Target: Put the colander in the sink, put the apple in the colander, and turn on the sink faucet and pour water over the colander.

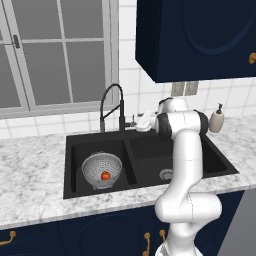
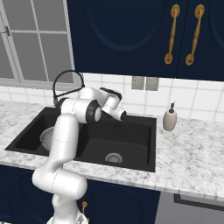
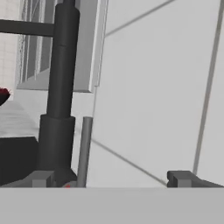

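- Left base view: your round light-grey perforated metal colander [image 1: 101, 170] sits in the matte black double-basin sink [image 1: 145, 150], lower left, small red-orange apple [image 1: 105, 175] inside; no water runs.
- Right base view: the tall black gooseneck faucet [image 2: 65, 83] is left to turn on.
- Hand view: your two-finger gripper [image 3: 111, 179], fingers apart and empty, sits low beside the faucet's column.

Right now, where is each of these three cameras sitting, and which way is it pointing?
Left base view: behind the arm's left, facing the matte black double-basin sink; white arm at lower right.
Right base view: behind its right, same sink; arm at lower left.
Hand view: on the hand, facing the tall black gooseneck faucet; dark fingertips at the bottom.
Both base views share the perforated light-grey metal colander.
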You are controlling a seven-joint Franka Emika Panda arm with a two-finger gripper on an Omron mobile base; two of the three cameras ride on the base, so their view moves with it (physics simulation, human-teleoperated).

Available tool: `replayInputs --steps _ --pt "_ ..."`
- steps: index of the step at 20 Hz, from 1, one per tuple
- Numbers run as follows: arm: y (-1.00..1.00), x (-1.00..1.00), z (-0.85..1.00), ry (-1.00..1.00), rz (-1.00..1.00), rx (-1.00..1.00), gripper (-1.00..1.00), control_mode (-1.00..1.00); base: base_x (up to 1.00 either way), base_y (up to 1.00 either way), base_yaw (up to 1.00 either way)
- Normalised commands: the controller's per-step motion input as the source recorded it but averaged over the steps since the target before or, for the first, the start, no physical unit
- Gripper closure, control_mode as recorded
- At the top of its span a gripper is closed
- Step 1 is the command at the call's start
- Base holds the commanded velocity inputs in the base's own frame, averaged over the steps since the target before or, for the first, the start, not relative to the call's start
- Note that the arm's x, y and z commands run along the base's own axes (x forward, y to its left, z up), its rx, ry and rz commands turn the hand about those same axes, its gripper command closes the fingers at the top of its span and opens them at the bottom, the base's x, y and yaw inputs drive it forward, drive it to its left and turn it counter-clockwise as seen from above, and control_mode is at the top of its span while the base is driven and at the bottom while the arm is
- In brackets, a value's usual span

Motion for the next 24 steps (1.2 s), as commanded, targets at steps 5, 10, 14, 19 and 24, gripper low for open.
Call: replayInputs --steps 5,10,14,19,24 --pt "0.04 0.00 0.00 0.00 -0.10 0.00 -1.00 -1.00 0.00 0.00 0.00" --pt "0.06 0.01 0.04 0.00 -0.15 0.00 -1.00 -1.00 0.00 0.00 0.00" --pt "0.09 0.00 0.08 0.00 -0.22 0.00 -1.00 -1.00 0.00 0.00 0.00" --pt "0.06 0.08 0.07 0.00 -0.22 0.00 -1.00 -1.00 0.00 0.00 0.00" --pt "0.01 0.06 0.03 0.03 -0.20 0.00 -1.00 -1.00 0.00 0.00 0.00"
